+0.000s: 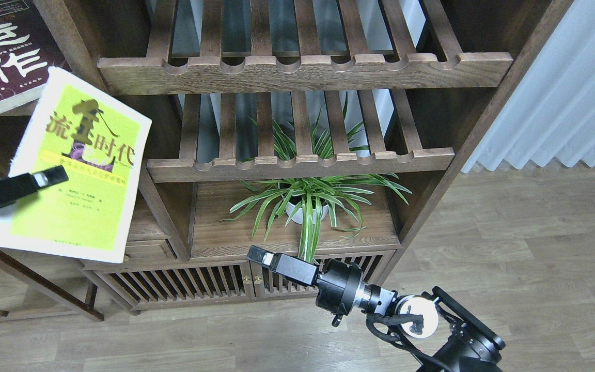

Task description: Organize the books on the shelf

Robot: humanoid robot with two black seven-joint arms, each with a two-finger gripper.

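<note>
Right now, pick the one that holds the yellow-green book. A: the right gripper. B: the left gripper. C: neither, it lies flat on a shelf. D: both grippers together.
B: the left gripper is clamped on the yellow-green book, which hangs tilted in the air, while the right gripper sits apart by the cabinet, holding nothing.

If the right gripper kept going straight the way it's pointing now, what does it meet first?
The right gripper points up and left, toward the cabinet's front. Likely it first meets the front edge of the plank that bears the potted plant, just above the slatted doors. Depth is unclear from this one view.
</note>
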